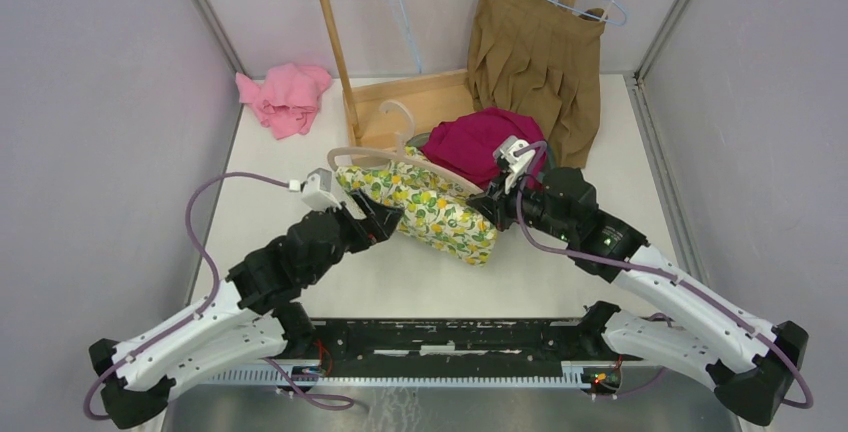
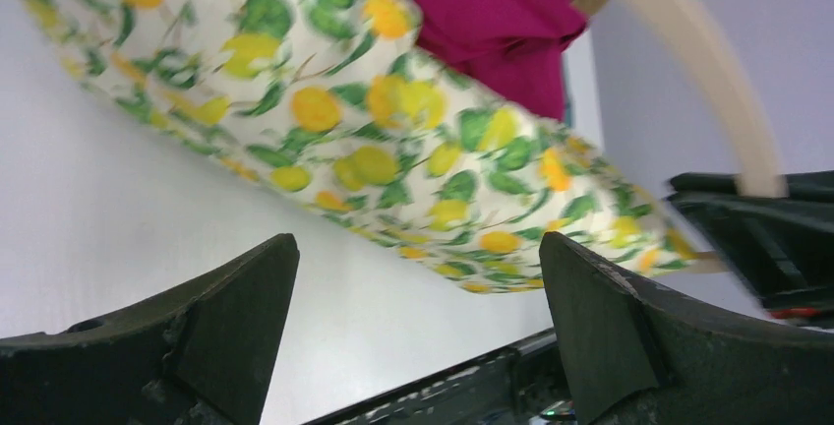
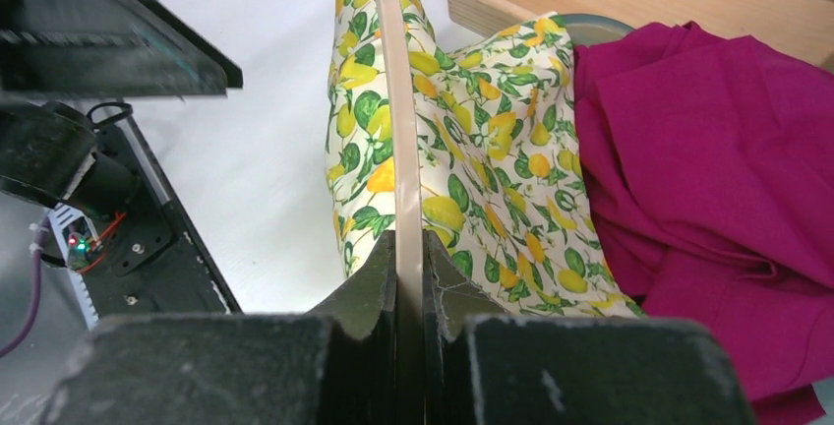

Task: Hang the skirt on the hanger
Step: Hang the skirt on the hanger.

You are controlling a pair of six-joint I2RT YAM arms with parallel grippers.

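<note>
1. The right gripper is pinched tight on one arm of the cream hanger. Its jaws are nearly together, with only the thin bar between them.
2. The left gripper has its jaws as wide as they go and holds nothing. It hovers well above the table, just beside the near edge of the skirt.
3. The lemon-print skirt hangs from the hanger, above the table, between the two grippers. The hanger arm runs along its top edge and touches the fabric.
4. A magenta garment lies heaped against the far side of the skirt, and a brown pleated skirt hangs on the rack behind.
5. My read is that this is the dressing step: one arm steadies the hanger while the other is open and drawing away from the cloth.
6. The next move looks like the left gripper pulling back from the skirt, holding nothing. The right arm would then carry off the hanger with the skirt on it while the right grip stays firm.
</note>
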